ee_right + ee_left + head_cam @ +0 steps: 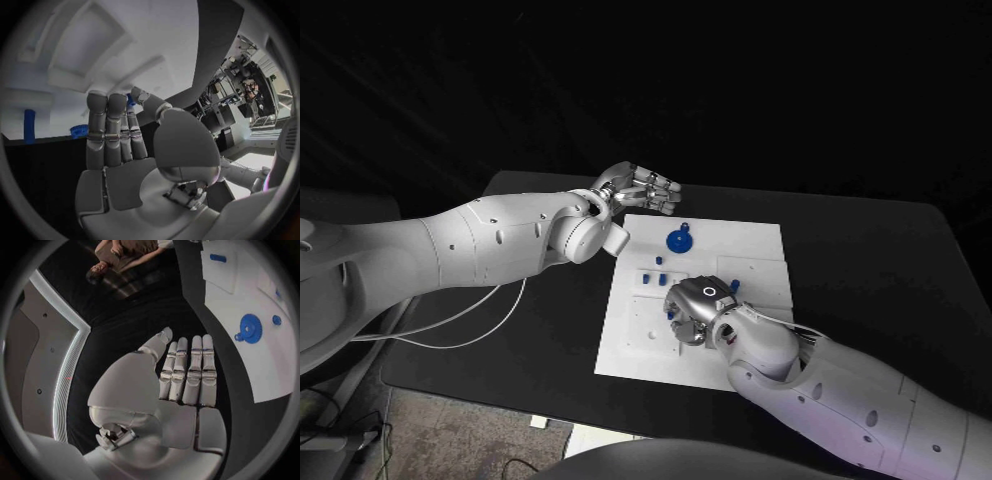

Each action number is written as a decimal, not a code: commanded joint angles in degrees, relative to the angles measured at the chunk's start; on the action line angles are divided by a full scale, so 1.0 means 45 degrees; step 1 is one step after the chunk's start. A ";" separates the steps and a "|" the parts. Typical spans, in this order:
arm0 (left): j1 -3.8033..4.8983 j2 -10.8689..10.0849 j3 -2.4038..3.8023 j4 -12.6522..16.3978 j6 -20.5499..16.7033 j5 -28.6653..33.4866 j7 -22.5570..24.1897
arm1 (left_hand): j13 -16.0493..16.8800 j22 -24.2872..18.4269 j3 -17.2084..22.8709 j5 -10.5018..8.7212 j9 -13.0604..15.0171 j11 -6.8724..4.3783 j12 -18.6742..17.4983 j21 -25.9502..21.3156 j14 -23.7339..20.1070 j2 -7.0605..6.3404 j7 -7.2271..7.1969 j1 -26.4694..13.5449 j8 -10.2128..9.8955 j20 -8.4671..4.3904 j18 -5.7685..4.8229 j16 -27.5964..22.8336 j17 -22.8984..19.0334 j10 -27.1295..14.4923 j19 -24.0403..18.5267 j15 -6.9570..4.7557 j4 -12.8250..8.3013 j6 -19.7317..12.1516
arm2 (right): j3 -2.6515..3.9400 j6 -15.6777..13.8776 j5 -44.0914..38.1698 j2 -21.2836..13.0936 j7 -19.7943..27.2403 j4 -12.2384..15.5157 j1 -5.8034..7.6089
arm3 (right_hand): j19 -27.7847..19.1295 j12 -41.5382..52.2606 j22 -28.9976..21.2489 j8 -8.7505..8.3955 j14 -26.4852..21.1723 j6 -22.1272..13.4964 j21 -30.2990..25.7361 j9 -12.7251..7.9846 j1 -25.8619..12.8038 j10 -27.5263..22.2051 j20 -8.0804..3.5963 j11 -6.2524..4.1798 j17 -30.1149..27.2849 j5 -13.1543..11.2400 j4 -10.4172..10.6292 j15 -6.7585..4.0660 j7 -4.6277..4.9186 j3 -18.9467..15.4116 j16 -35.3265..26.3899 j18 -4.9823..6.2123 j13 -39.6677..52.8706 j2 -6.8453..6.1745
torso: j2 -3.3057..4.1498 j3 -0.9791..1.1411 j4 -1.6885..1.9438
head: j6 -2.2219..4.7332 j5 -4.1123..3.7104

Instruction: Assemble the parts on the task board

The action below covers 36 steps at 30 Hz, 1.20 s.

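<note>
Task board (754, 262) sits mid-frame in the head view, white plate on the black table (877, 270), roughly square. Blue gear (679, 241) lies on the board's upper part, a small blue piece (684, 227) just above it. More small blue parts (655, 262) stand in a column on the board's left-centre.

Left hand (642, 189) hangs over the table just beyond the board's upper left corner, off the board, touching nothing. Left wrist view: fingers (190, 371) straight and pressed side by side, thumb apart, palm empty; gear (250, 328) and a small blue knob (276, 319) on the board well beside the fingers, another blue bar (218, 258) farther up the board.

Right hand (700, 308) is low over the board's lower centre, among the blue parts. Right wrist view: fingers (106, 131) held together and bent forward over the board, thumb tip close to them, a bit of blue (130, 101) showing between thumb and fingers. Cannot tell whether that is pinched or just behind the hand. Blue peg (29, 126) and a toothed blue part (79, 131) at the left of that view.
</note>
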 commanded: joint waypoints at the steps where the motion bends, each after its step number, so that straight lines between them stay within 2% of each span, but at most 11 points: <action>1: 0.0019 0.0006 0.0010 0.0032 0.0178 0.0023 0.0023 | -0.0019 -0.0010 -0.0058 0.0050 0.0015 0.0000 -0.0041 0.0079 -0.0021 0.0074 -0.0004 0.0039 -0.0036 0.0043 0.0005 -0.0061 -0.0014 -0.0057 -0.0036 0.0013 0.0002 -0.0065 | -0.0027 -0.0333 0.0201 -0.0152 -0.0012 0.0111 -0.0032 | 0.0082 -0.0052 -0.0103 -0.0052 0.0010 -0.0250 -0.0540 -0.0018 0.0230 -0.0409 0.0151 0.0111 -0.0189 0.0149 0.0055 0.0123 -0.0072 -0.0537 -0.0049 0.0304 -0.0041 -0.0165 | 0.0003 0.0013 0.0003 | -0.0002 0.0007; 6: 0.0019 -0.0022 0.0010 0.0028 0.0203 0.0021 -0.0004 | -0.0018 -0.0021 -0.0058 0.0043 0.0014 0.0006 -0.0041 0.0078 -0.0035 0.0068 0.0008 0.0044 -0.0037 0.0049 0.0005 -0.0061 -0.0014 -0.0069 -0.0040 0.0018 0.0006 -0.0064 | -0.0023 -0.0815 0.0333 -0.0540 -0.0066 0.0578 -0.0018 | 0.0227 -0.0043 -0.0601 -0.0047 -0.0021 -0.0386 -0.1812 -0.0020 0.0724 -0.1151 0.0255 0.0275 -0.0686 0.0284 0.0125 0.0203 -0.0077 -0.1409 -0.0126 0.0503 -0.0041 -0.0266 | -0.0002 0.0023 0.0002 | 0.0002 -0.0011; 11: 0.0019 -0.0056 0.0010 0.0027 0.0320 -0.0010 -0.0060 | -0.0018 -0.0030 -0.0039 0.0079 0.0014 0.0010 -0.0040 0.0076 -0.0052 0.0087 0.0012 0.0068 -0.0037 0.0049 0.0009 -0.0062 -0.0014 -0.0082 -0.0049 0.0020 0.0003 -0.0062 | 0.0097 -0.1058 0.0622 -0.1065 -0.0139 0.1137 0.0082 | 0.0376 -0.0051 -0.0637 -0.0049 -0.0003 -0.0348 -0.2034 -0.0020 0.0680 -0.1034 0.0222 0.0247 -0.0903 0.0287 0.0183 0.0176 -0.0097 -0.1335 -0.0043 0.0456 -0.0048 -0.0309 | 0.0006 0.0019 -0.0009 | 0.0010 -0.0020; 15: 0.0020 -0.0094 0.0010 0.0027 0.0344 -0.0025 -0.0081 | -0.0019 -0.0032 -0.0026 0.0098 0.0014 0.0017 -0.0042 0.0075 -0.0069 0.0099 0.0019 0.0070 -0.0037 0.0053 0.0007 -0.0063 -0.0015 -0.0097 -0.0063 0.0028 0.0005 -0.0060 | 0.0577 -0.1201 0.0851 -0.1644 -0.0209 0.1777 0.0153 | 0.0434 -0.0052 -0.0599 -0.0047 0.0020 -0.0283 -0.1985 -0.0020 0.0673 -0.0907 0.0214 0.0222 -0.0943 0.0241 0.0278 0.0160 -0.0101 -0.1339 0.0005 0.0442 -0.0049 -0.0272 | -0.0015 0.0037 -0.0047 | 0.0047 -0.0054; 19: 0.0020 -0.0122 0.0010 0.0017 0.0314 -0.0029 -0.0052 | -0.0019 -0.0032 -0.0026 0.0098 0.0014 0.0017 -0.0042 0.0075 -0.0069 0.0099 0.0019 0.0070 -0.0037 0.0053 0.0007 -0.0063 -0.0015 -0.0097 -0.0063 0.0028 0.0005 -0.0060 | 0.1446 -0.0908 0.1239 -0.2280 -0.0281 0.2421 0.0181 | 0.0584 -0.0051 -0.0407 -0.0046 0.0111 -0.0221 -0.1613 -0.0018 0.0651 -0.0399 0.0138 0.0116 -0.0962 0.0059 0.0322 0.0080 -0.0062 -0.0774 0.0123 0.0342 -0.0055 -0.0208 | -0.0017 0.0048 -0.0073 | 0.0166 -0.0198; 22: 0.0020 -0.0128 0.0010 -0.0002 0.0336 -0.0029 -0.0018 | -0.0019 -0.0032 -0.0026 0.0098 0.0014 0.0017 -0.0042 0.0075 -0.0069 0.0099 0.0019 0.0070 -0.0037 0.0053 0.0007 -0.0063 -0.0015 -0.0097 -0.0063 0.0028 0.0005 -0.0060 | 0.2057 -0.0206 0.1790 -0.2656 -0.0221 0.2504 0.0303 | 0.0754 0.0027 -0.0077 -0.0040 0.0286 -0.0228 -0.0701 -0.0013 0.0874 0.0783 0.0017 -0.0191 -0.0911 -0.0942 0.0203 -0.0098 -0.0036 0.0101 0.0254 0.0133 -0.0025 0.0041 | -0.0045 0.0053 -0.0112 | 0.0227 -0.0278; 23: 0.0019 -0.0128 0.0010 -0.0010 0.0348 -0.0030 -0.0004 | -0.0018 -0.0027 -0.0021 0.0087 0.0015 0.0006 -0.0039 0.0094 -0.0051 0.0092 0.0018 0.0082 -0.0035 0.0049 0.0017 -0.0059 -0.0013 -0.0070 -0.0055 0.0019 0.0000 -0.0050 | 0.2203 -0.0048 0.1891 -0.2768 -0.0175 0.2460 0.0378 | 0.0788 -0.0076 0.0081 -0.0040 0.0341 -0.0152 -0.0419 -0.0012 0.0886 0.1007 -0.0072 -0.0203 -0.0887 -0.0792 0.0174 -0.0131 0.0022 0.0376 0.0291 0.0017 -0.0032 0.0032 | -0.0053 0.0051 -0.0116 | 0.0248 -0.0308; 25: 0.0019 -0.0130 0.0009 -0.0022 0.0365 -0.0031 0.0020 | -0.0019 -0.0007 -0.0008 0.0089 0.0014 -0.0016 -0.0043 0.0125 0.0020 0.0120 0.0007 0.0118 -0.0036 0.0028 0.0026 -0.0056 -0.0010 -0.0013 -0.0028 -0.0007 -0.0010 -0.0036 | 0.2390 0.0146 0.2016 -0.2944 -0.0101 0.2372 0.0485 | 0.0760 -0.0073 0.0287 -0.0041 0.0381 -0.0143 -0.0239 -0.0012 0.0838 0.1005 -0.0134 -0.0217 -0.0864 -0.0677 0.0108 -0.0138 0.0049 0.0651 0.0307 -0.0081 -0.0033 -0.0102 | -0.0077 0.0044 -0.0127 | 0.0286 -0.0368; 28: 0.0019 -0.0124 0.0008 -0.0051 0.0385 -0.0032 0.0059 | -0.0020 0.0021 -0.0008 0.0090 0.0016 -0.0028 -0.0047 0.0158 0.0069 0.0133 -0.0007 0.0135 -0.0033 0.0008 0.0029 -0.0056 -0.0011 0.0013 -0.0013 -0.0030 -0.0013 -0.0023 | 0.2597 0.0457 0.2089 -0.3142 -0.0007 0.2108 0.0629 | 0.0762 -0.0076 0.0338 -0.0044 0.0447 -0.0223 -0.0206 -0.0014 0.0608 0.0753 -0.0097 -0.0169 -0.0875 -0.0509 0.0284 -0.0084 0.0022 0.0256 0.0294 -0.0108 -0.0036 -0.0267 | -0.0098 0.0028 -0.0143 | 0.0308 -0.0399; 30: 0.0018 -0.0116 0.0008 -0.0068 0.0395 -0.0034 0.0075 | -0.0020 0.0058 -0.0018 0.0093 0.0014 -0.0028 -0.0049 0.0196 0.0111 0.0135 -0.0006 0.0144 -0.0037 -0.0010 0.0023 -0.0057 -0.0013 0.0017 -0.0006 -0.0044 -0.0015 -0.0013 | 0.2664 0.0713 0.2023 -0.3176 0.0004 0.1908 0.0678 | 0.0783 -0.0066 0.0255 -0.0048 0.0489 -0.0329 -0.0472 -0.0017 0.0423 0.0179 -0.0080 -0.0057 -0.0891 -0.0567 0.0418 -0.0039 -0.0108 -0.0151 0.0280 -0.0037 -0.0034 -0.0417 | -0.0100 0.0033 -0.0152 | 0.0321 -0.0380; 36: 0.0017 -0.0093 0.0007 -0.0106 0.0413 -0.0039 0.0089 | -0.0020 0.0141 -0.0036 0.0096 0.0015 -0.0035 -0.0048 0.0278 0.0184 0.0141 -0.0008 0.0153 -0.0037 -0.0044 0.0022 -0.0063 -0.0014 0.0023 0.0001 -0.0069 -0.0018 -0.0005 | 0.2737 0.1492 0.1847 -0.3011 0.0037 0.1305 0.0741 | 0.0839 -0.0066 -0.0301 -0.0023 0.0558 -0.0624 -0.1056 -0.0009 0.0919 -0.0690 0.0123 0.0155 -0.0997 -0.0999 0.0794 0.0078 -0.0353 -0.2287 0.0180 0.0339 -0.0036 -0.0142 | -0.0087 0.0035 -0.0127 | 0.0307 -0.0385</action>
